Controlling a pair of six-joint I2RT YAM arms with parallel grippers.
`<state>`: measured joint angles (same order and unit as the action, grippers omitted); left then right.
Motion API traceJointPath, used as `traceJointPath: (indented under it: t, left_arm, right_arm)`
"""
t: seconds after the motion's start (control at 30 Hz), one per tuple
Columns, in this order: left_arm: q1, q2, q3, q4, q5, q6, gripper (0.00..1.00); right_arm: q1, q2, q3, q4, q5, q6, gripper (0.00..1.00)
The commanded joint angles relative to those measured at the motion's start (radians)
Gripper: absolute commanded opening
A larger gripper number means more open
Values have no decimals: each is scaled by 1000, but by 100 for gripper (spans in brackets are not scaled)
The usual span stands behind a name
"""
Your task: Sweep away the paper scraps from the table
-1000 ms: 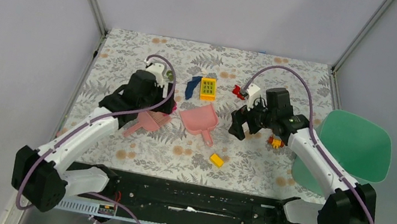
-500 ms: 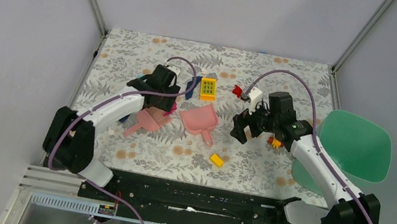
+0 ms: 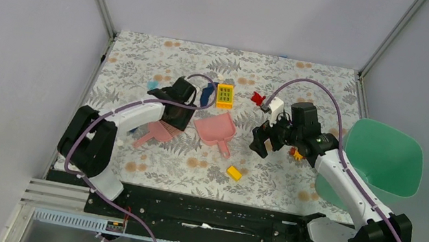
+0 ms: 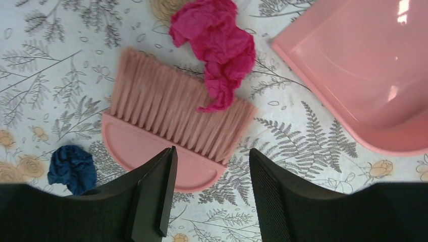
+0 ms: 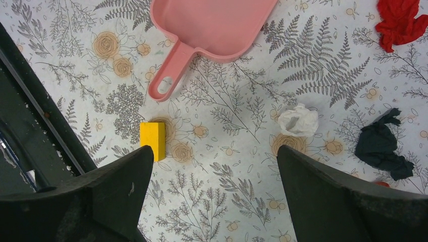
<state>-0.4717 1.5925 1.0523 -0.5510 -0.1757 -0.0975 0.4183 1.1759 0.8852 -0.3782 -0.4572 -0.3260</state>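
On the flower-print table (image 3: pixel 137 55) lie paper scraps: a magenta one (image 4: pixel 217 45) against the bristles of the pink brush (image 4: pixel 166 131), a dark blue one (image 4: pixel 73 169) beside the brush, a white one (image 5: pixel 299 122), a dark one (image 5: pixel 381 146) and a red one (image 5: pixel 401 22). My left gripper (image 4: pixel 212 156) hovers open over the brush's back edge, with nothing between its fingers. The pink dustpan (image 3: pixel 217 129) lies in the middle, mouth toward the back. Right of it my right gripper (image 3: pixel 265 139) hangs wide open over bare table, between a yellow brick (image 5: pixel 152 140) and the white scrap.
A yellow studded plate (image 3: pixel 225 95) and a blue scrap (image 3: pixel 206 96) lie behind the dustpan. The yellow brick (image 3: pixel 234 172) sits near the front. A green tray (image 3: pixel 383 156) overhangs the table's right edge. Metal frame posts stand at the back corners.
The left arm has folded in and its gripper has come down over the brush while its jaws narrowed. The right gripper has barely moved.
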Motion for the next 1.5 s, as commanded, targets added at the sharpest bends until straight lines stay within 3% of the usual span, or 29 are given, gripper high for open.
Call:
traceJointPath:
  t: [0.0,0.2,0.3,0.4,0.6,0.8,0.93,1.17,1.47]
  left_arm:
    - [-27,15,-9,22,22,14,62]
    - [-46,84,2,17,27,12,66]
    - [-51,95,0,19,9,23,60]
    - [-61,95,-1,21,-10,21,45]
    - [-89,138,-2,23,-35,33,45]
    - [-103,141,1,15,-65,26,29]
    - [-127,109,4,-11,-89,25,1]
    - [-212,-14,33,-154,-71,-46,0]
    - [-266,-200,47,-157,116,-87,0]
  right_arm:
    - [-1,-4,-5,25,-9,-24,100]
    - [-1,-13,-13,25,-9,-31,100]
    - [-1,-13,-14,26,-8,-31,100]
    - [-1,-12,-14,27,-6,-30,100]
    - [-1,-10,-11,25,-2,-25,100]
    - [-1,-15,-14,25,9,-28,100]
    - [-1,-20,-14,25,11,-28,100]
    - [-1,-36,-13,21,-27,-33,100]
    - [-2,-79,-10,-119,-340,-229,96]
